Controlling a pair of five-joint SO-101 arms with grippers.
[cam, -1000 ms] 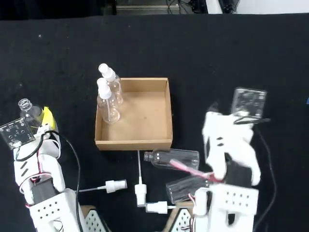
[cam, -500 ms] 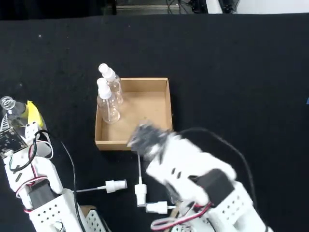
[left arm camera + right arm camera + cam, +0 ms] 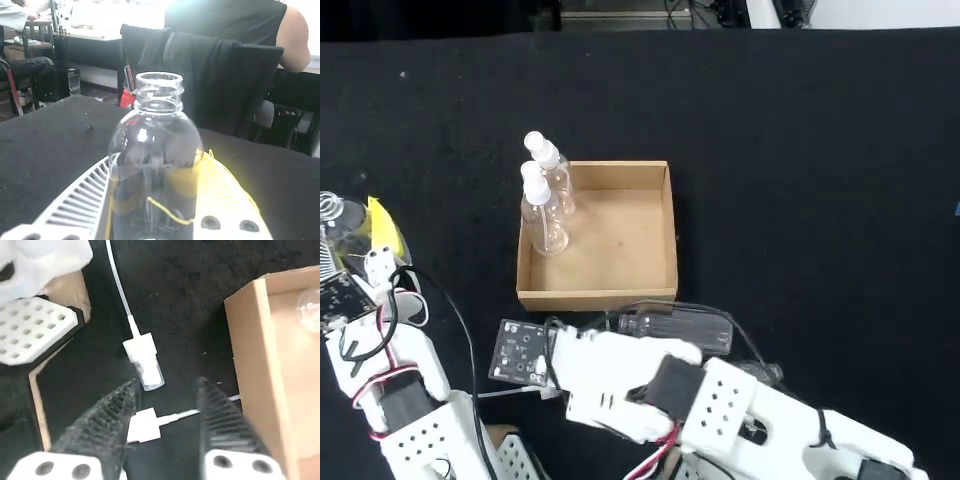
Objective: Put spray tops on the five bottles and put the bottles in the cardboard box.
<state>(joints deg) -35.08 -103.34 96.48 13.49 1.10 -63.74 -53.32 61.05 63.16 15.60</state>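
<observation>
Cardboard box (image 3: 595,298) sits just off one side of the right gripper (image 3: 167,385), with two capped bottles (image 3: 542,215) standing in its far corner. The left gripper (image 3: 360,235) is clamped on an upright open-necked bottle (image 3: 155,125), well apart from the loose tops, so the right arm is clearly the nearer one. Its fingers are spread wide, nothing in them. One spray top (image 3: 143,426) lies right between them, long axis across the gap, tube pointing at the box-side finger. A second spray top (image 3: 145,360) lies just ahead, tube running straight away from the gripper — probably the easier grab, since closing would pinch it across its width.
</observation>
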